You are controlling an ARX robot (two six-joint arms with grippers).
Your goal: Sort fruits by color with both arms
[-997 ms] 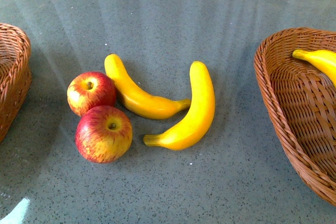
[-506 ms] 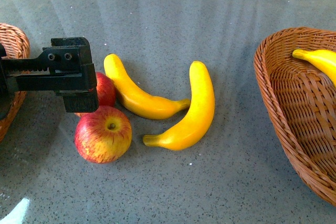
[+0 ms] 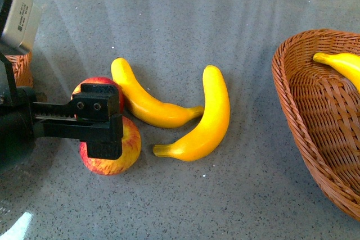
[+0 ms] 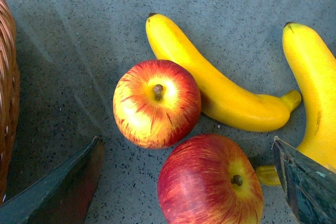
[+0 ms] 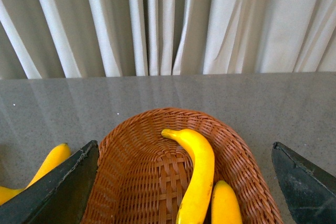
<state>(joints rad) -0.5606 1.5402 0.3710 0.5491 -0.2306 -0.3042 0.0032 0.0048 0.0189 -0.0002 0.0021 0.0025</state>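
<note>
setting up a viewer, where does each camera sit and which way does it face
Front view: on the body, looking down at the grey table; left arm and left gripper show over the apples.
Left wrist view: on the left wrist, looking down on apples and loose bananas; open left fingers at the edges.
Right wrist view: on the right wrist, facing the right basket and curtain; open right fingers show.
Front and left wrist views share the apples and loose bananas.
</note>
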